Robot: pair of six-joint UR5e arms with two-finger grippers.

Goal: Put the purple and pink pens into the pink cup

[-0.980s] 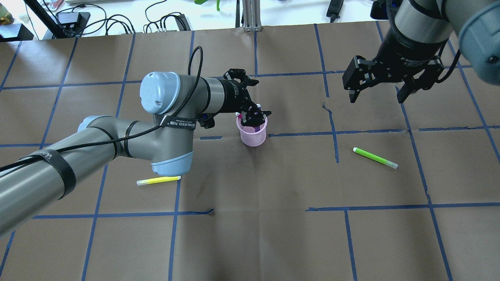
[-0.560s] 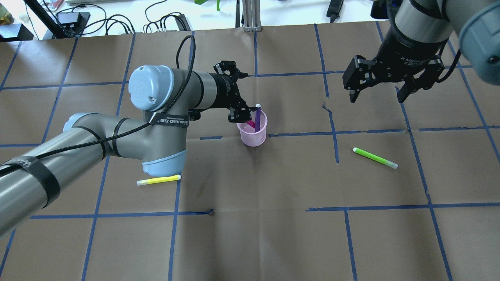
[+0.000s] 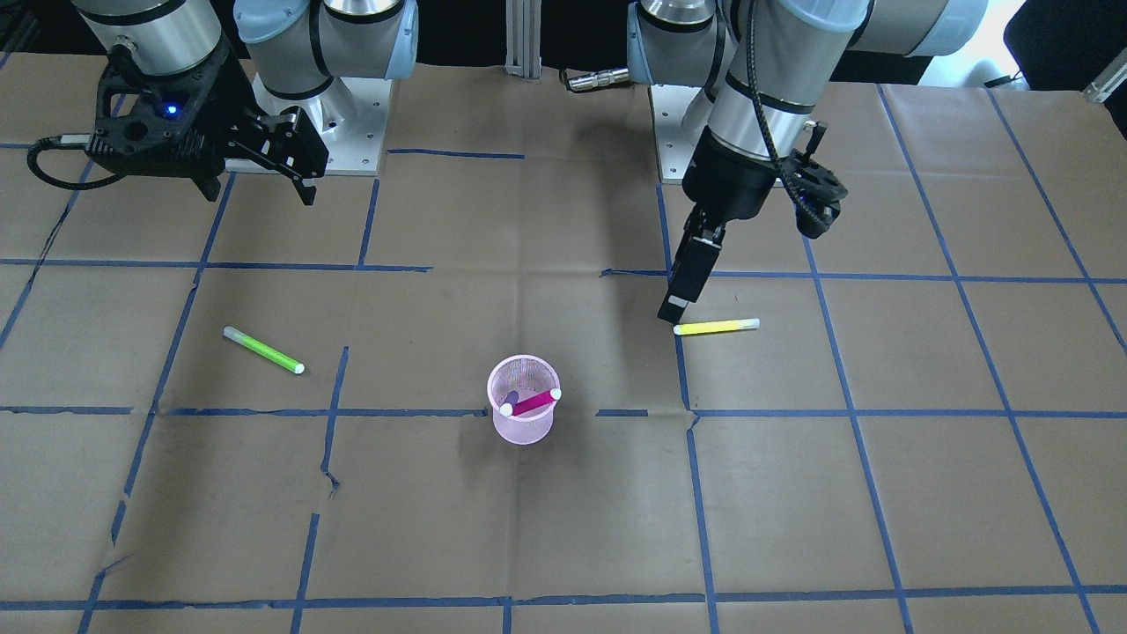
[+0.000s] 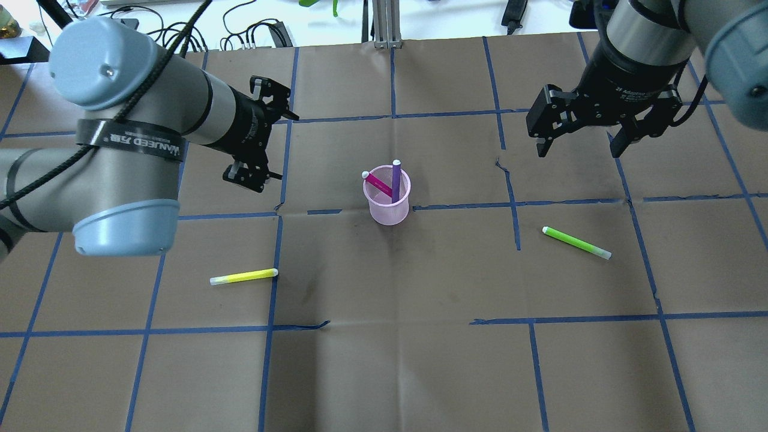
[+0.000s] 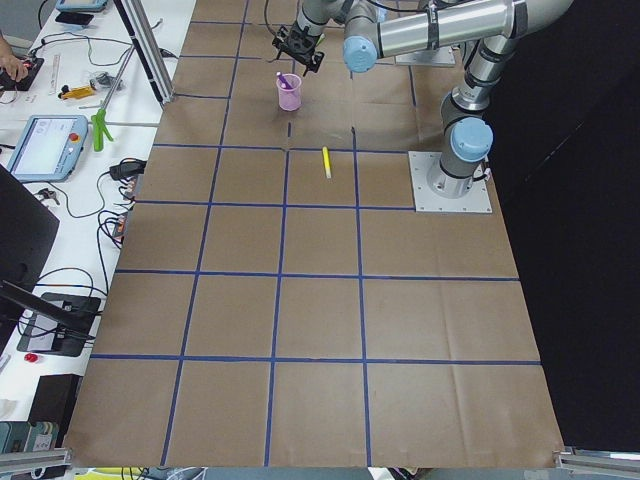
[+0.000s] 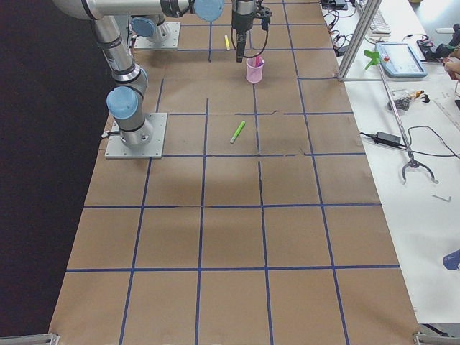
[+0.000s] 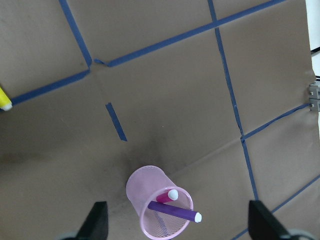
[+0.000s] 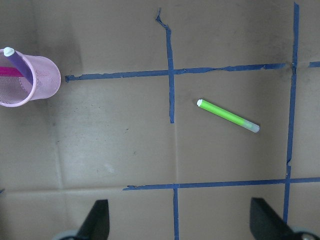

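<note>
The pink mesh cup stands upright at the table's middle. The purple pen and the pink pen both stand in it, leaning with their white caps above the rim. The cup also shows in the front view and the left wrist view. My left gripper is open and empty, well left of the cup and above the table. My right gripper is open and empty, high at the far right.
A green pen lies right of the cup. A yellow pen lies at the front left, close under the left arm in the front view. Blue tape lines grid the brown paper. Cables lie beyond the far edge.
My left gripper let go of the purple pen in the cup and drew back to the left, away from the cup. The right arm has not moved.
</note>
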